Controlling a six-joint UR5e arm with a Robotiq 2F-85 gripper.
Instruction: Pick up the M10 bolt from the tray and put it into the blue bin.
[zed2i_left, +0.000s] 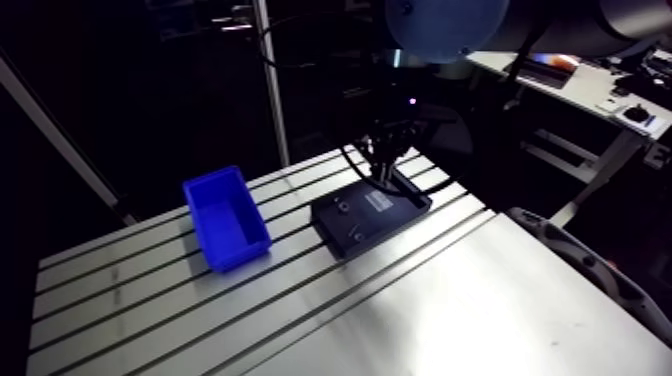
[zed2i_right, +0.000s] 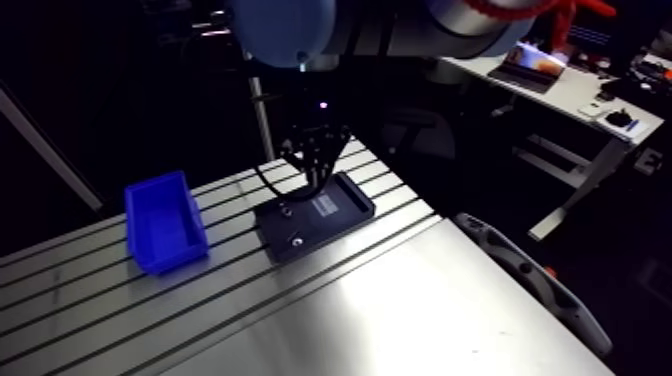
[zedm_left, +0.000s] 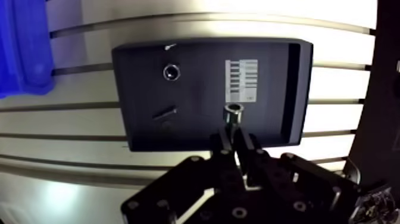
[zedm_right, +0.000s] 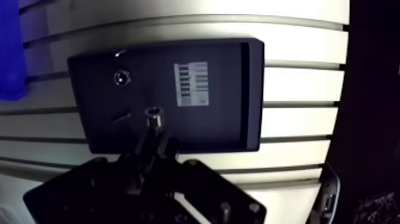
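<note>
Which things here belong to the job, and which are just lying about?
Job: M10 bolt held in the gripper; tray; blue bin.
Lying about: round part and thin screw in the tray; white label.

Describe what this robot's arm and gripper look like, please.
The arm is a thick silvery-grey tube with round light-blue joint caps. Its gripper is matte black: a broad angular body studded with small screws, tapering to two slim fingers.
</note>
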